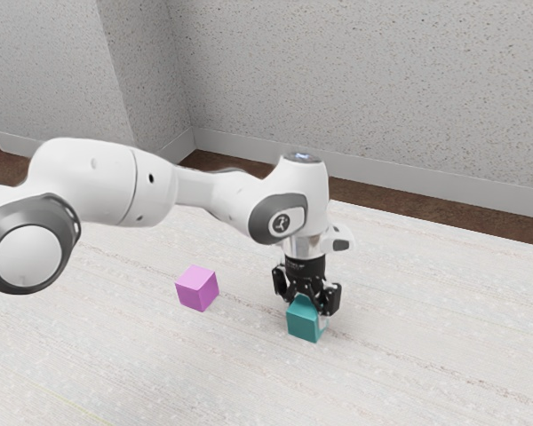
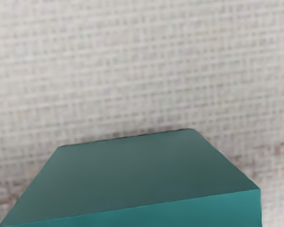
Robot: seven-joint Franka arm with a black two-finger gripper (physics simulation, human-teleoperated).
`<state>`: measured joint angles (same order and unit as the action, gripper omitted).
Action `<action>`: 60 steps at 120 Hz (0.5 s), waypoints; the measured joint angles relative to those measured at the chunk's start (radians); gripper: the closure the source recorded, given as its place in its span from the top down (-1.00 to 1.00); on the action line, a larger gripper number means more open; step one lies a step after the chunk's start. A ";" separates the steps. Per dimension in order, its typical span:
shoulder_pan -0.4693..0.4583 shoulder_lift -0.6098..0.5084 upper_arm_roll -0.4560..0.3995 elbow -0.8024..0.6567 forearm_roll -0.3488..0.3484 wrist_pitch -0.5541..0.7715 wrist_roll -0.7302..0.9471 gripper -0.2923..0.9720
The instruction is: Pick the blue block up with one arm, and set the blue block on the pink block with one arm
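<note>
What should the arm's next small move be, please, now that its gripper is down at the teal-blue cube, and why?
Probably secure the grip and lift straight up a little. The black gripper sits low on the teal-blue cube, which seems to rest on the pale table; the pink cube stands apart toward the exterior view's left, so clearance comes first.

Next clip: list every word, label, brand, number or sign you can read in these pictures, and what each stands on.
No readable words or numbers in these pictures.
Grey joint cap on the arm: a small white emblem, too small to make out as letters.
Teal block: plain faces, no marking, also in the close wrist view.
Pink block: plain faces, no marking.
</note>
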<state>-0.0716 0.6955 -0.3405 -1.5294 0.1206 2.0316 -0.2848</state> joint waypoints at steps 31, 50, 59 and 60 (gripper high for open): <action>0.007 -0.029 -0.001 -0.006 0.022 -0.014 -0.003 0.13; 0.036 -0.073 -0.001 -0.018 0.034 -0.047 0.005 0.11; 0.056 -0.095 -0.001 -0.031 0.036 -0.065 0.015 0.09; 0.058 -0.097 -0.001 -0.032 0.036 -0.068 0.016 0.08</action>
<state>-0.0133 0.5982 -0.3417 -1.5611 0.1562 1.9641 -0.2688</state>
